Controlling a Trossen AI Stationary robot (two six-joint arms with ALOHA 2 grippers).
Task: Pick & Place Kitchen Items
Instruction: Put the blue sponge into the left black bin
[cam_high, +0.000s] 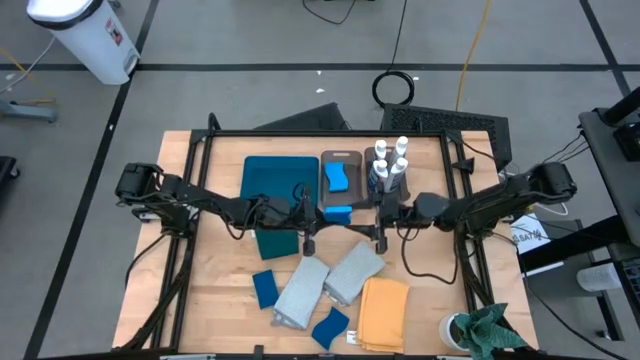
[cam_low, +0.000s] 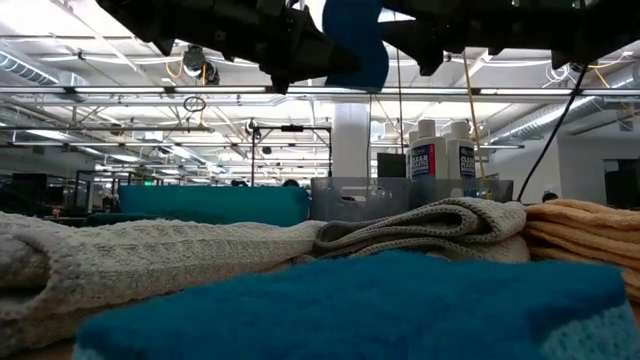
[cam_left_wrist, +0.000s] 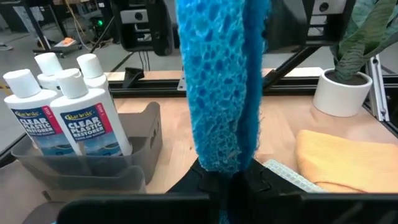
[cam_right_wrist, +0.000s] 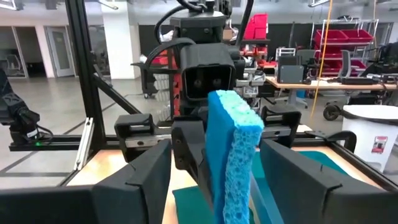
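Note:
A blue sponge (cam_high: 337, 213) hangs in mid-air above the table's middle, between my two grippers. My left gripper (cam_high: 318, 216) comes from the table's left and is shut on it. My right gripper (cam_right_wrist: 217, 186) comes from the right and is open; its fingers stand on either side of the sponge's free end (cam_right_wrist: 231, 143) without touching it. Another blue sponge (cam_high: 337, 178) lies in a grey-brown bin (cam_high: 340, 158). Several white bottles (cam_high: 390, 160) stand in the bin beside it. Two pale grey cloths (cam_high: 302, 292), a mustard cloth (cam_high: 384, 312) and two more sponges (cam_high: 265, 288) lie on the near part of the table. My left gripper pinches the sponge between its two fingers, on its two broad faces, at the end (cam_left_wrist: 225, 169) nearest that arm. The fingers reach about level from the table's left. The sponge stands on edge, sticks out toward my right gripper and is lifted clear of the table.
A flat teal tray (cam_high: 280, 178) lies at the far left of the work area, with a dark teal cloth (cam_high: 277, 242) in front of it. A white pot with a green plant or rag (cam_high: 485, 330) stands at the near right corner. Black frame rails (cam_high: 330, 133) border the table.

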